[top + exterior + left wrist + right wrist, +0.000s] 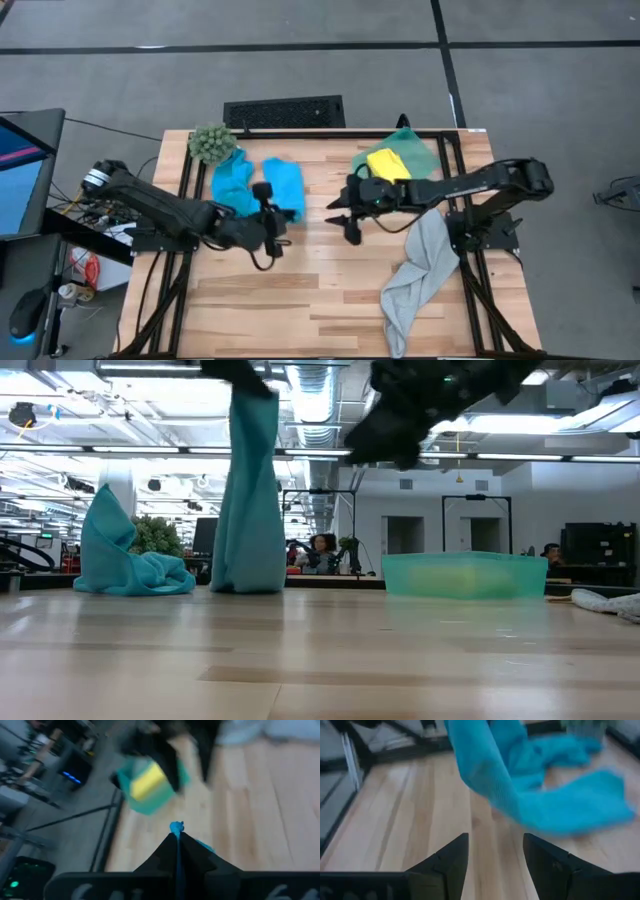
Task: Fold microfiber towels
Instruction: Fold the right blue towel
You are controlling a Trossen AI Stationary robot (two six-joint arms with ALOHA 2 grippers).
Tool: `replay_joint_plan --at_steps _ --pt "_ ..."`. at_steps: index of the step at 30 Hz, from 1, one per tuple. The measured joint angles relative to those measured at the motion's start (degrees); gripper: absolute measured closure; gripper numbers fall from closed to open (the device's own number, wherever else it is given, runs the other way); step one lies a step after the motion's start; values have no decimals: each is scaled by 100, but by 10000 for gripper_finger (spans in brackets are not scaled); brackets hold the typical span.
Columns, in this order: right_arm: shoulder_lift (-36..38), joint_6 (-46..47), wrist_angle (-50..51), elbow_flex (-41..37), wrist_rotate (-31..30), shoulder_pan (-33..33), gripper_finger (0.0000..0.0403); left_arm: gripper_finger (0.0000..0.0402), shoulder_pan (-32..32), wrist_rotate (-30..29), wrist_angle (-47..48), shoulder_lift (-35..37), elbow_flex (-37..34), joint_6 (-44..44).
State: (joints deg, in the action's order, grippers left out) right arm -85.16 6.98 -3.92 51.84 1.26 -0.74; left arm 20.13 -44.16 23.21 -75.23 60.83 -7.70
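At centre of the high view, on a light wooden worktop (300, 290):

- Left gripper (272, 222), left of centre. Fingers pressed together, pinching a corner of a blue towel (286, 185); the left wrist view shows a tuft of blue cloth (176, 826) standing out between the shut tips. In the low view this towel (247, 490) hangs as a tall strip from the top of the frame down to the worktop.
- Second blue towel (233, 182), just left of the first, lying in a crumpled heap; in the low view at the left, a low mound with a raised peak (125, 555).
- Fuzzy green plant (211, 143), upper left of the worktop, just beside the heaped towel.
- Right gripper (343, 219), centre of the frame, above the bare wood, near the held towel but apart from it. Fingers spread, holding nothing; the right wrist view shows bare planks between the two dark fingers (450, 857) and blue cloth (520, 780) beyond.
- Translucent green bin (412, 152), upper right, partly covered by the right arm; yellow towel (387, 163) inside it. In the low view, right of centre (465, 574).
- Grey towel (415, 275), lower right, a limp strip running under the right arm toward the front edge.
- Black grille (284, 111) on the floor past the far edge.
- People at desks, small and blurred, in the room behind, low view.
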Motion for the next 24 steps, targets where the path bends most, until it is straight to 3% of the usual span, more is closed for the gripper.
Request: replay_joint_plan --at_steps 12,16,24 --pt "-766 -15 -2221 15 -1324 -381 191 400 -523 -437 -9 488 388 -714" --pt "-965 -104 -2320 251 -1912 -451 191 401 -828 -484 -399 483 489 -1056" --pt "-1429 -51 -2334 601 -2510 -526 191 401 -1454 -710 -685 482 1056 -1599"
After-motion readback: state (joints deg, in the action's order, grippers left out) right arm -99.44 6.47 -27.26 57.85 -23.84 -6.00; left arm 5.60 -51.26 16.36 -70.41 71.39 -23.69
